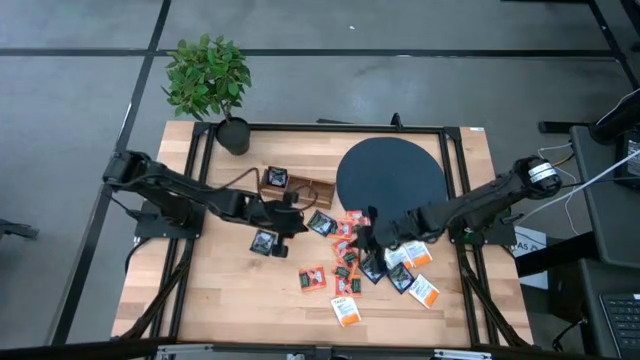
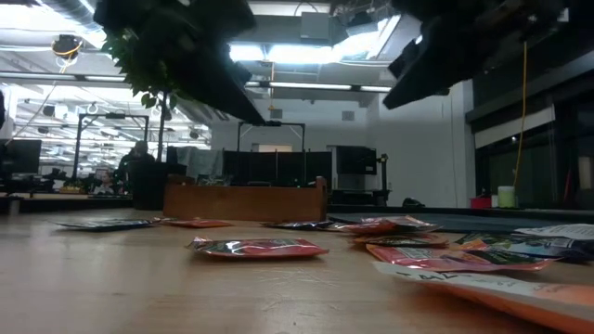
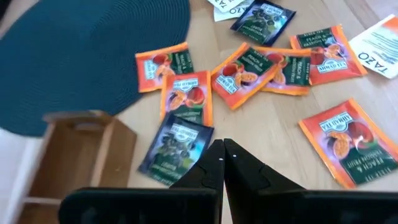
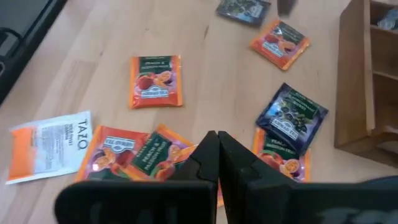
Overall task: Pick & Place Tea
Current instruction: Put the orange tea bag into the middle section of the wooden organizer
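Right, both arms are in over the middle of the wooden table (image 1: pixel 230 290). The left gripper (image 1: pixel 298 222) hangs just beside the open end of the long wooden compartment tray (image 1: pixel 290 188), fingers pinched together on nothing, as the left wrist view shows. The right gripper (image 1: pixel 362 238) is poised over the heap of tea sachets (image 1: pixel 362 262), its fingers likewise clenched with nothing between them (the right wrist view has them meeting in a point above the packets).

Most of the tea lies scattered flat on the wood, just in front of the big dark round disc (image 1: pixel 390 178): red-orange peach sachets (image 3: pixel 181 94), dark blue ones (image 4: pixel 291 117), and white-and-orange Tazo sachets (image 1: pixel 344 310) towards the near edge. One dark sachet (image 1: pixel 264 241) lies apart from the heap, beside the left gripper, and another dark one (image 1: pixel 277 177) sits at the tray's far end. A potted plant (image 1: pixel 208 82) stands at the far left corner. From table height, the sachets lie flat, the tray behind them.
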You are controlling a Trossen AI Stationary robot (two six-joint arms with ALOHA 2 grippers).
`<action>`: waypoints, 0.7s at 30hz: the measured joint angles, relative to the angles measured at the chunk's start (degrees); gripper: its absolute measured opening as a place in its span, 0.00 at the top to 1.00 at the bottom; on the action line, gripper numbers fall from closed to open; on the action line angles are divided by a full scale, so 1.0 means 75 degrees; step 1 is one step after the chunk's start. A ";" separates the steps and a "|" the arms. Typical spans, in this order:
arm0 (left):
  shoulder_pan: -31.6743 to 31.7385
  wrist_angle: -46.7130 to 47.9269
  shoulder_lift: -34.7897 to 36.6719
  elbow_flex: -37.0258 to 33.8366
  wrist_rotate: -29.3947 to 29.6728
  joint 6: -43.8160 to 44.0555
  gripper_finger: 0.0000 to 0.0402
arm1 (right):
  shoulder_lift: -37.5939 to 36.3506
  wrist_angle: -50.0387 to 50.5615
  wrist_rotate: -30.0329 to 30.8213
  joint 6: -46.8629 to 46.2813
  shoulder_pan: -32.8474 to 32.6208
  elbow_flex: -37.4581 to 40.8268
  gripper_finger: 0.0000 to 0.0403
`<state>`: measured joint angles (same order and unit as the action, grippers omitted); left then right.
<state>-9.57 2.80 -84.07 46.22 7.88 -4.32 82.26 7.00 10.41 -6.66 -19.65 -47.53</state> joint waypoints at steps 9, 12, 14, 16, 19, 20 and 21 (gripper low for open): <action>-0.0136 -0.1355 -0.0811 0.0000 -0.0604 0.0306 0.99 | 0.0105 0.0292 0.0548 -0.0506 -0.0873 0.0000 0.98; -0.0134 -0.1596 -0.0984 -0.0009 -0.0649 0.0431 0.99 | 0.0316 0.0305 0.0522 -0.0500 -0.0926 0.0001 0.97; -0.0127 -0.1686 -0.1053 -0.0009 -0.0647 0.0562 0.98 | 0.0490 0.0295 0.0362 -0.0477 -0.0923 0.0000 0.97; -0.0123 -0.1665 -0.1082 -0.0009 -0.0644 0.0616 0.98 | 0.0653 0.0242 0.0257 -0.0485 -0.0924 0.0003 0.97; -0.0119 -0.1668 -0.1088 -0.0009 -0.0650 0.0618 0.99 | 0.0902 0.0219 0.0260 -0.0394 -0.0923 0.0003 0.97; -0.0119 -0.1668 -0.1086 -0.0009 -0.0653 0.0622 1.00 | 0.1003 0.0227 0.0263 -0.0255 -0.0923 0.0003 0.97; -0.0119 -0.1660 -0.1078 -0.0009 -0.0653 0.0660 1.00 | 0.1101 0.0226 0.0290 -0.0078 -0.0923 0.0003 0.97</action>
<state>-10.46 -9.65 -92.15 46.15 2.98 0.64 90.52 8.69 12.59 -7.25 -26.57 -47.51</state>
